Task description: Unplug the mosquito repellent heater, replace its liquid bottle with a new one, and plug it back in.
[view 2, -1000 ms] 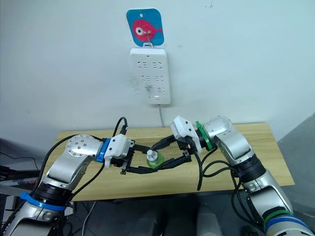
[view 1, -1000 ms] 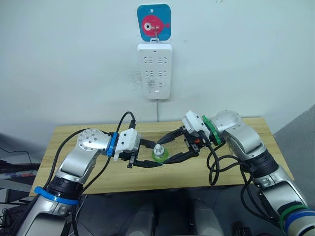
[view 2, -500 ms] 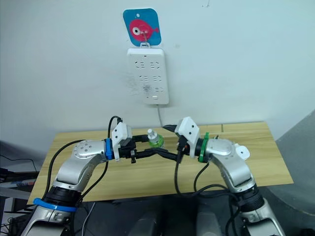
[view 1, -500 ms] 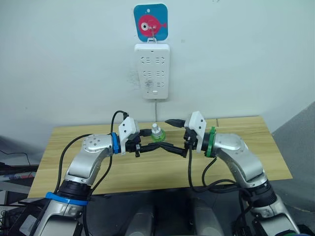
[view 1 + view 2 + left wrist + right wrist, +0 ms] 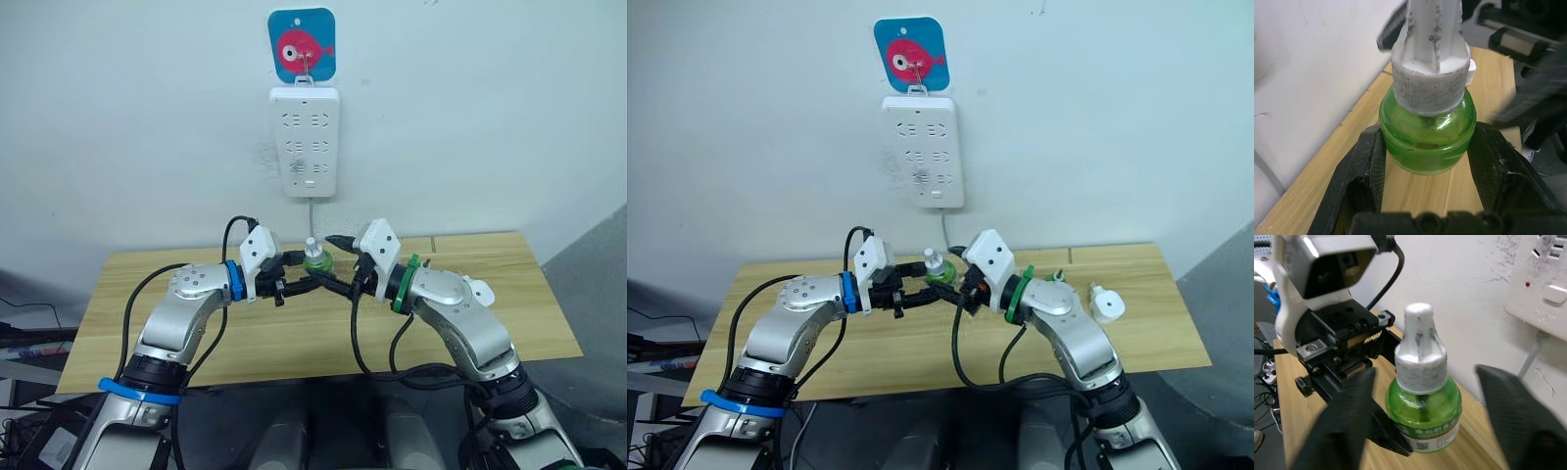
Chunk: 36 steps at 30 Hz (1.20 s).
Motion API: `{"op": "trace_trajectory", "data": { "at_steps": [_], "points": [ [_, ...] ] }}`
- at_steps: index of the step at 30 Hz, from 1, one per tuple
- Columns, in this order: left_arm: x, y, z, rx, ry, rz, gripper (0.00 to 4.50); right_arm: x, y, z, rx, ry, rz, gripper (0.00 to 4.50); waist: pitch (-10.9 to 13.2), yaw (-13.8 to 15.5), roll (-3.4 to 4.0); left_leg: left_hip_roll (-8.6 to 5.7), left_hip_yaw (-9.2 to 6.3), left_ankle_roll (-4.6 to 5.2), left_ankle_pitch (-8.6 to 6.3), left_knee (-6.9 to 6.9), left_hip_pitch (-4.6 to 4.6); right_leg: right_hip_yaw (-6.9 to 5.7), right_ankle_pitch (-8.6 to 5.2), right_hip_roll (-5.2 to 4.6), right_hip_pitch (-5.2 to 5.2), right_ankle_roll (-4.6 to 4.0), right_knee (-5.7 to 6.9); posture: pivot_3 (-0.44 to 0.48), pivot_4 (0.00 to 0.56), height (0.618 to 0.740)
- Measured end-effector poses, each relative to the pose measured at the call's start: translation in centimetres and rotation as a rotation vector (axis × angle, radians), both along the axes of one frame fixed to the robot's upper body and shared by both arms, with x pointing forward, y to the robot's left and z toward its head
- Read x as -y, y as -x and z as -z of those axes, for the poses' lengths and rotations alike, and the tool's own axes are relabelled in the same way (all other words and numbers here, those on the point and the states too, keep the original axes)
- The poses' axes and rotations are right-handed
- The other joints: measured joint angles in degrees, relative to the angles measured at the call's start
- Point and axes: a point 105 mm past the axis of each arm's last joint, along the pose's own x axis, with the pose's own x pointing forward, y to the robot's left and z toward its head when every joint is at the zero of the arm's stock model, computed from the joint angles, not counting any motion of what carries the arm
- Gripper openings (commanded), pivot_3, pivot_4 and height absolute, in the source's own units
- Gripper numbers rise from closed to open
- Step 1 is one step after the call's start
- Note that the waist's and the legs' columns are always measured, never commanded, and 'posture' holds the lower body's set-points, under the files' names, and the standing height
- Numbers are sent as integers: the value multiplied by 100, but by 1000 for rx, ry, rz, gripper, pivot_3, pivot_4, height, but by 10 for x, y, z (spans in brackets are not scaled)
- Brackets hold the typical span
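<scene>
Item one: a small round green translucent liquid bottle (image 5: 1426,139) with a white cap and wick stem, held upright above the light wooden table (image 5: 294,338), directly below the white multi-socket power strip (image 5: 308,141) that hangs on the white wall. The bottle's label faces the right wrist camera.

Item two: the left gripper (image 5: 1426,161), its two black fingers (image 5: 1365,166) closed against opposite sides of the bottle's green body, so that it carries the bottle. The arm reaches in from the left of the strip's hanging cord.

Item three: the right gripper (image 5: 1422,426), fingers spread wide to either side of the bottle and clear of it in the right wrist view; it holds nothing. Its arm comes in from the right of the cord, facing the left gripper, with the bottle between the two.

Item four: the small white rounded plastic mosquito repellent heater (image 5: 1107,305), lying on the table well to the right of the power strip's cord, beyond the right arm's elbow, apart from both grippers and not plugged into the strip.

Item five: a blue square hook plate with a pink fish picture (image 5: 302,45), fixed to the wall just above the power strip, which hangs from it.
</scene>
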Motion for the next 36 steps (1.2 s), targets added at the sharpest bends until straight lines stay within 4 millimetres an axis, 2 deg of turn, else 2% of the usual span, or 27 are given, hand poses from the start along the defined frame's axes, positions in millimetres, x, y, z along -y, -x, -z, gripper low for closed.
{"op": "trace_trajectory", "data": {
  "at_steps": [3, 4, 8, 12, 16, 20, 24, 32, 36],
  "points": [
    [1, 2, 1, -1, -4, 11, 2175, -2, 2, -1, -6, -10, -30, 1185, 0, 0, 0, 0, 0, 0, 0, 0, 0, 0, 0, 0, 1, 0, 0, -46, 234, 740],
    [1, 3, 1, -2, -4, 12, 2175, -3, 3, -1, -8, -13, -38, 1056, 0, 0, 0, 0, 0, 0, 0, 0, 0, 0, 0, 0, 1, 0, 0, -46, 234, 740],
    [1, 8, 3, -4, -9, 25, 2175, -2, 7, 0, -8, 4, -82, 1057, 0, 1, 0, 0, 0, 0, 0, 0, 0, 0, 0, 0, 1, 0, -1, -41, 237, 740],
    [2, 19, 3, -7, -22, 76, 2175, 1, 16, -1, -18, 40, -199, 1057, 1, 1, 1, 1, 0, 1, 0, 0, 0, 0, 0, 0, 3, 0, -5, -40, 239, 740],
    [7, 38, -1, 8, -45, 187, 2175, 10, 27, -9, -33, 123, -441, 1057, 1, 2, 1, 3, 1, 3, -1, 0, 1, -1, 0, 0, 10, 0, -11, -29, 236, 740],
    [4, 54, -8, 25, -90, 292, 2175, 7, 27, -17, -16, 191, -719, 1057, 2, -24, 1, 17, 4, 3, -1, -5, 9, -4, -1, 1, 11, -2, -10, -13, 235, 740],
    [2, 55, -8, 23, -102, 300, 2175, 4, 23, -15, -16, 190, -812, 1057, 2, 6, 1, 10, 0, 2, -1, -5, 2, -4, 0, -2, 8, -2, -13, -6, 239, 740],
    [3, 56, -2, -8, -95, 288, 2175, 6, 19, -13, -12, 188, -799, 3900, 2, 29, 1, 7, -13, 0, 0, -2, 0, -2, 1, -11, 9, -4, -10, -8, 240, 740],
    [1, 53, -3, -3, -90, 255, 2175, 27, 19, -2, -48, 207, -708, 3900, 2, 46, 1, 2, -14, 0, 0, -2, -2, -2, 1, -13, 10, -4, -14, -13, 233, 740]
  ]
}}
